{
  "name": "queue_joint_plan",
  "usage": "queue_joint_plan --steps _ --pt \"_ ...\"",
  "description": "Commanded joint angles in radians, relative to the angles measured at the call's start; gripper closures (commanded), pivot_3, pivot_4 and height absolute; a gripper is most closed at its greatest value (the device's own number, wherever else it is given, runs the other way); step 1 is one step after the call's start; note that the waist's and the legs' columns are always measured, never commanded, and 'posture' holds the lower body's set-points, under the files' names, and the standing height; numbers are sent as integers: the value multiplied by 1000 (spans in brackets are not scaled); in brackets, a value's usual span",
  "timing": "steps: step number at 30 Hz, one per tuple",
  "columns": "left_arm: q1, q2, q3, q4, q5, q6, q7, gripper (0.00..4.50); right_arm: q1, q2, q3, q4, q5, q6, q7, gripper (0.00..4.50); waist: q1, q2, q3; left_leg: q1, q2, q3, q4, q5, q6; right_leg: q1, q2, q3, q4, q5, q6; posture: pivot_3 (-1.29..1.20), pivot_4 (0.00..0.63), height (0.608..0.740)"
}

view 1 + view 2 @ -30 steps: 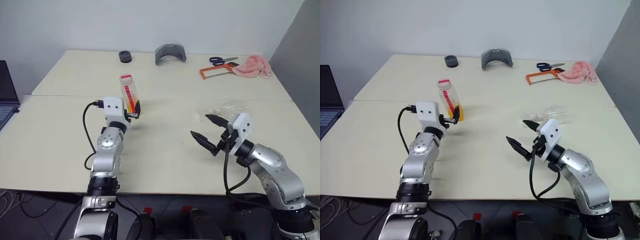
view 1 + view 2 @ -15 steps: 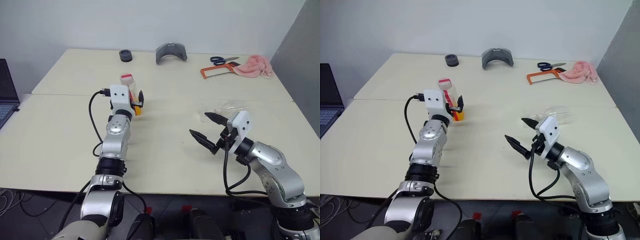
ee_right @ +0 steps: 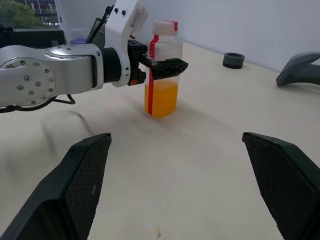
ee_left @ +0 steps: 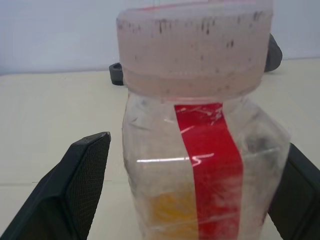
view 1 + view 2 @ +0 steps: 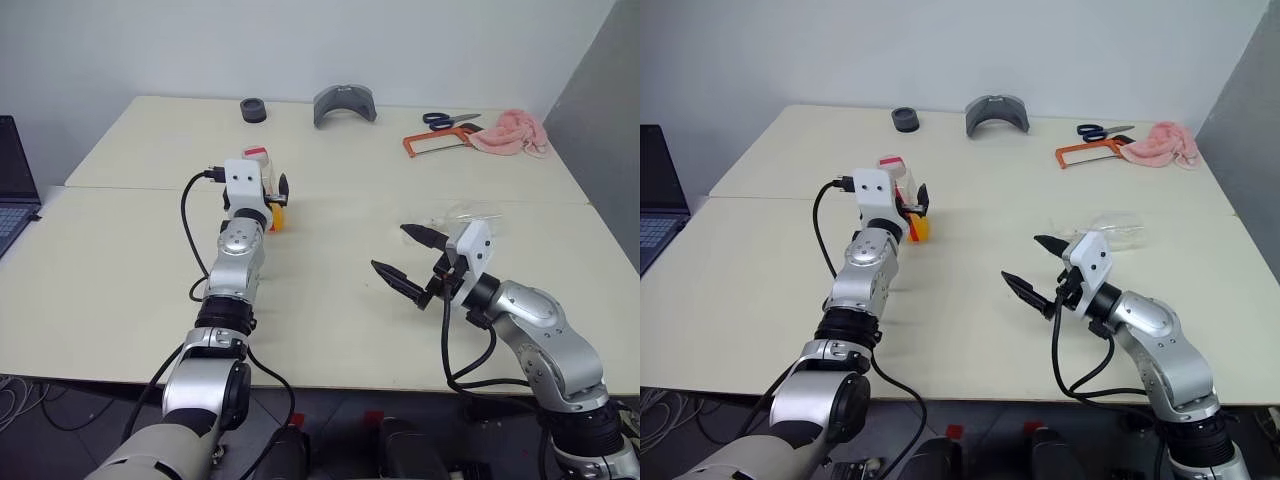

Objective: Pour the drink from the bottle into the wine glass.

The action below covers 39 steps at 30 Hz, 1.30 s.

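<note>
The left pincer [image 3: 161, 64] stands spread wide, one finger on each side of the bottle [image 3: 162, 70], which stands upright on the surface [image 5: 330, 300] with orange drink [image 3: 161, 98] in its lower part. The right pincer [image 5: 410, 255] hangs open and empty over bare surface near the front edge. Just behind it lies the wine glass [image 5: 472, 213], on its side. Open surface lies between the two arms.

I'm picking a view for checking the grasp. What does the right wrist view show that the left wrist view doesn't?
Right wrist view alone: the left gripper from the side, open around the bottle, which stands on the table, and the drink's level.
Left wrist view alone: the cap's ridges close up.
Both: bottle, red label strip, orange drink.
</note>
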Motion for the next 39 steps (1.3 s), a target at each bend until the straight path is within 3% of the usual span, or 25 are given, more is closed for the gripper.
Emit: queue_joint_plan --steps 1,30,33,39 --pt "-28 10 -5 -9 20 -29 11 44 -4 -7 -11 -44 5 2 1 0 0 0 0 0 0 0 0 0 0 0 0 0 0 0 0 0 150 740" --pt "-104 19 -23 74 46 -27 7 44 11 -17 -15 -43 -1 1 -5 0 0 0 0 -1 -13 -4 0 0 0 0 -7 -1 1 0 0 0 150 740" --pt "-104 20 -24 69 47 -27 7 641 12 -17 -15 -42 -1 0 -5 0 -1 0 0 -1 -13 -4 0 0 0 0 -7 -1 1 0 0 0 150 740" --pt "-96 17 -26 51 47 -25 1 2500 13 -17 -14 -40 -1 -2 -3 0 -1 0 0 -1 -13 -4 0 0 0 0 -7 -1 1 0 0 0 150 740"
